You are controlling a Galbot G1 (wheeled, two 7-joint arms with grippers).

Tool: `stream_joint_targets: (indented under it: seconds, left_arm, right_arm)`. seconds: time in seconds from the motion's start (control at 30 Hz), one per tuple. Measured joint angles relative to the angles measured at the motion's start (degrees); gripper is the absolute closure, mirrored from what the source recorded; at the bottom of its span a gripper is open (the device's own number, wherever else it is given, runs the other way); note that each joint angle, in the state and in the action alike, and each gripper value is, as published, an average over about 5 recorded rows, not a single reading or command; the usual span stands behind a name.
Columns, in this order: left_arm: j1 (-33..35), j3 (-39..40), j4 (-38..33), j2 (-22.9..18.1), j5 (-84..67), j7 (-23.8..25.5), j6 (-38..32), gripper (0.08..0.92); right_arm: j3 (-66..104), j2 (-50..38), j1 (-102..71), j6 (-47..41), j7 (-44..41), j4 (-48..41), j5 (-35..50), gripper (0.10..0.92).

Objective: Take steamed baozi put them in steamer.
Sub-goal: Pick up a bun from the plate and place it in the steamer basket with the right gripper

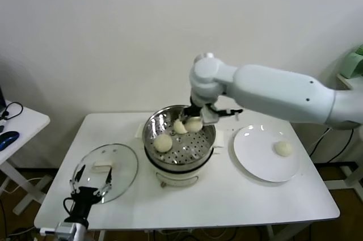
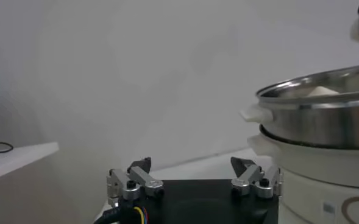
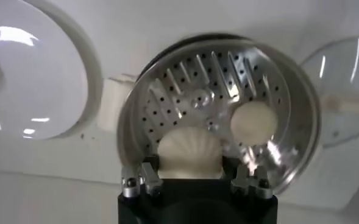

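Observation:
The steamer (image 1: 170, 161) stands mid-table, a steel perforated basket on a white cooker base. My right gripper (image 1: 196, 117) reaches over its far side, shut on a cream-white baozi (image 1: 194, 124) held well above the basket rim. In the right wrist view the fingers (image 3: 147, 173) flank this baozi (image 3: 190, 151). Two more baozi lie in the basket, one at the front left (image 1: 163, 142) and one below the held one (image 1: 180, 126). A fourth baozi (image 1: 283, 148) sits on the white plate (image 1: 255, 156). My left gripper (image 1: 91, 185) is open and empty at the table's front left.
A flat glass lid (image 1: 122, 164) lies left of the steamer, under my left gripper. A small side table (image 1: 20, 122) stands at the far left. In the left wrist view the steamer (image 2: 325, 115) rises on one side.

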Motion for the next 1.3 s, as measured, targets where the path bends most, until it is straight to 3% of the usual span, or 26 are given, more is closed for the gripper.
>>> stream_joint_targets:
  seconds: [0.47, 1.3]
  left_arm:
    - [0.26, 0.91, -0.52, 0.19, 0.09, -0.03, 0.58, 0.177]
    - [-0.26, 1.18, 1.02, -0.06, 0.05, 0.0, 0.55, 0.177]
  right_arm:
    - [-2.75, 6.23, -5.42, 5.7, 0.75, 0.27, -5.37, 0.347]
    - [-4.46, 6.58, -8.35, 10.71, 2.29, -0.35, -9.14, 0.342]
